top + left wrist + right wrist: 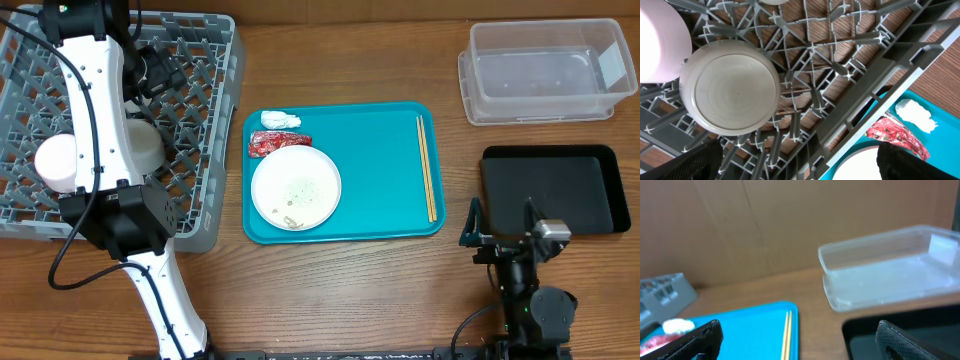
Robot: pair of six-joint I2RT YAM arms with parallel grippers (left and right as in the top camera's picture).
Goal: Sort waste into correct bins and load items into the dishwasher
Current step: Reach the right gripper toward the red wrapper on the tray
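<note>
Left end effector [800, 167] wide, empty, over rack [205, 80] at bench's 9 o'clock; left arm [100, 120] hides part of cream bowl [735, 87] and pink bowl [657, 45] inside. Right end effector [800, 342] wide, at 5 o'clock beside black tray [550, 190], clear tub [540, 75] at 1 o'clock. Teal tray [370, 150] centre: plate [295, 188], wrapper [279, 143], tissue [280, 120], chopsticks [426, 168] at its 3 o'clock.

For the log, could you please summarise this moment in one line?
left jaws open over rack; right jaws open; plate, chopsticks on tray
</note>
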